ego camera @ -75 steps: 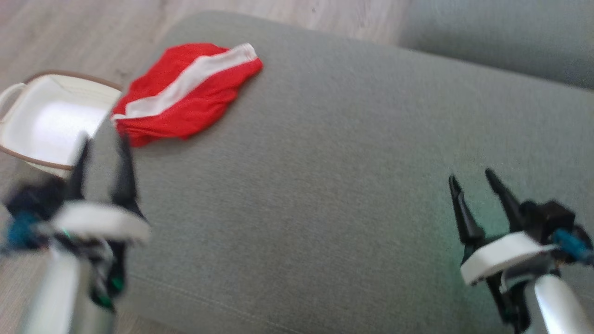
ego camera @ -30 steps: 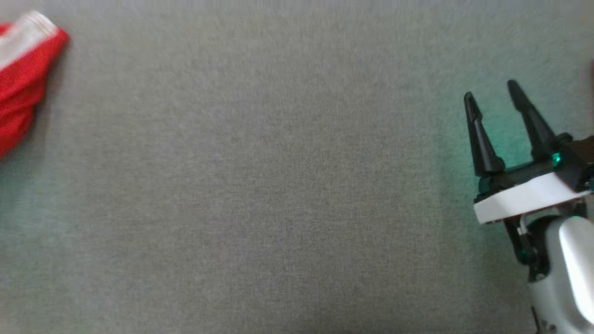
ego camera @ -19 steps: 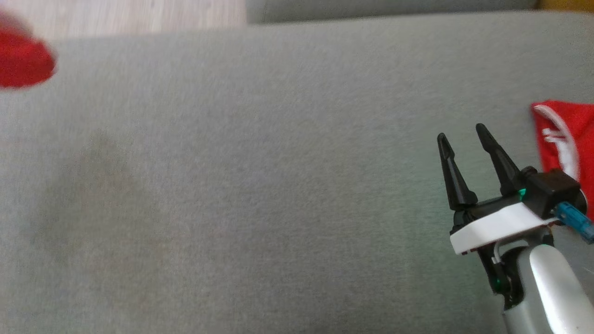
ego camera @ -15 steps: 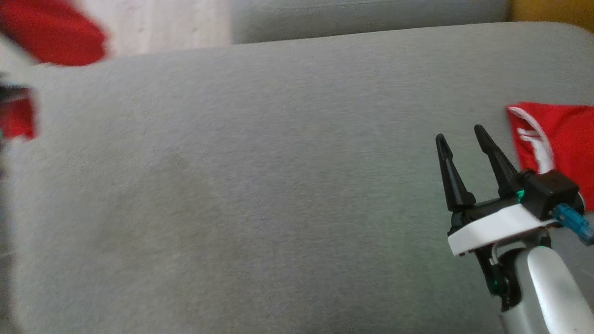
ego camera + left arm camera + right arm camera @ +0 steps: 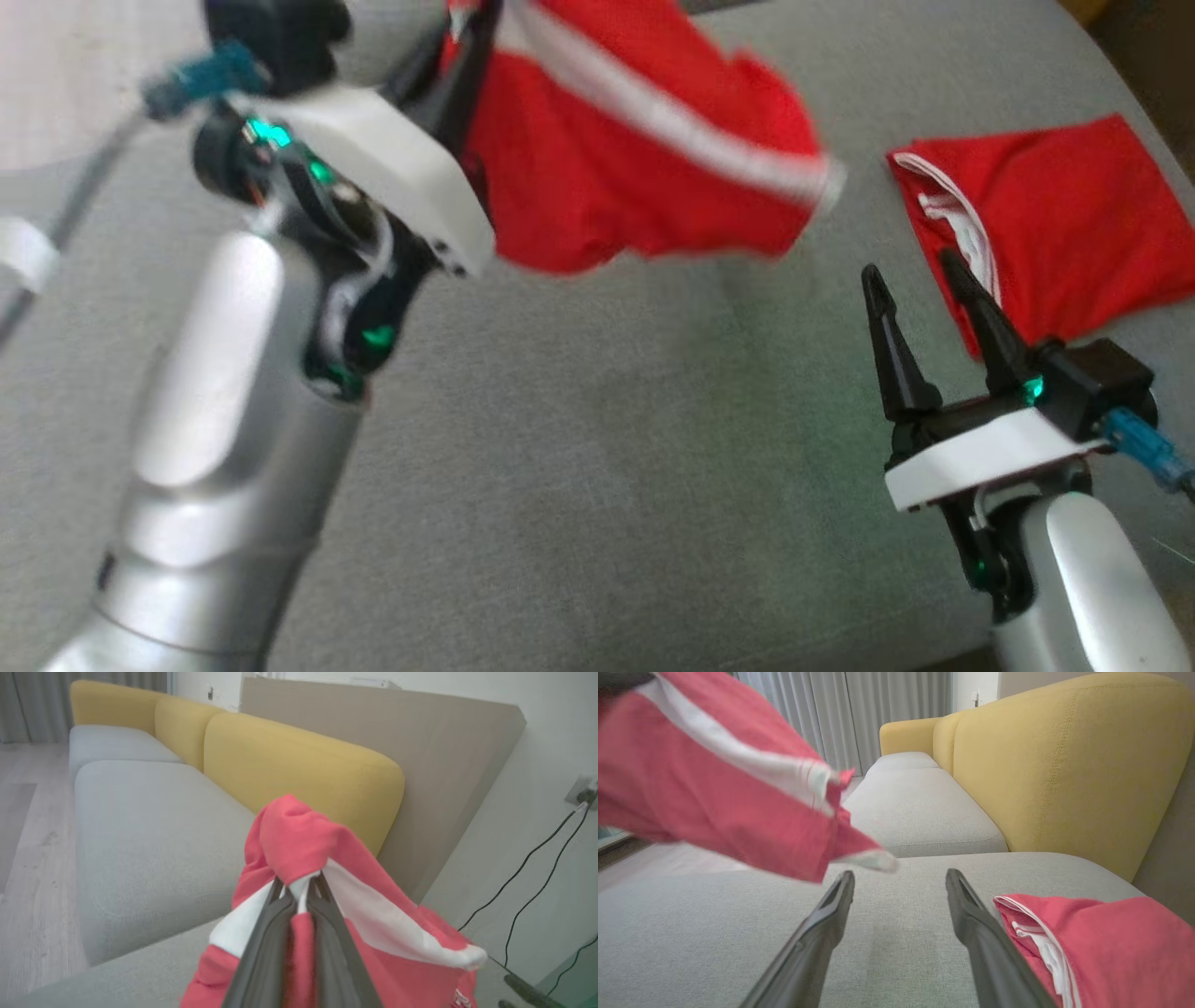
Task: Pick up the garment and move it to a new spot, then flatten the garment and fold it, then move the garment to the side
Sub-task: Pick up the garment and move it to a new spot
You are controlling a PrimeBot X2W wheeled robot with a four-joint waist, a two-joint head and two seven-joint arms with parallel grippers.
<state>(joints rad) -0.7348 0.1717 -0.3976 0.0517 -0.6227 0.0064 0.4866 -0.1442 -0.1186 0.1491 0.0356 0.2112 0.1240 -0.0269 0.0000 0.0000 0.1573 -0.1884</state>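
Note:
My left gripper (image 5: 471, 42) is shut on the garment (image 5: 635, 159), a red piece with a white band. It hangs in the air above the grey sofa seat (image 5: 607, 448), draping to the right of the gripper. In the left wrist view the left gripper (image 5: 299, 889) pinches the white band, with the garment (image 5: 299, 835) bunched over the tips. My right gripper (image 5: 910, 261) stands open low at the right, nothing between its fingers. In the right wrist view the right gripper (image 5: 900, 875) points along the seat, and the garment (image 5: 714, 788) floats above and to its left.
A second red cloth (image 5: 1055, 215) lies folded flat on the seat just right of my right gripper, also the red cloth (image 5: 1106, 938). Yellow backrests (image 5: 1064, 765) line the sofa's far side. Wooden floor (image 5: 28, 858) and wall cables (image 5: 537, 868) lie beyond.
The head camera has swung right along the sofa. My left arm has come into view carrying the garment lifted off the seat. The right gripper stays open.

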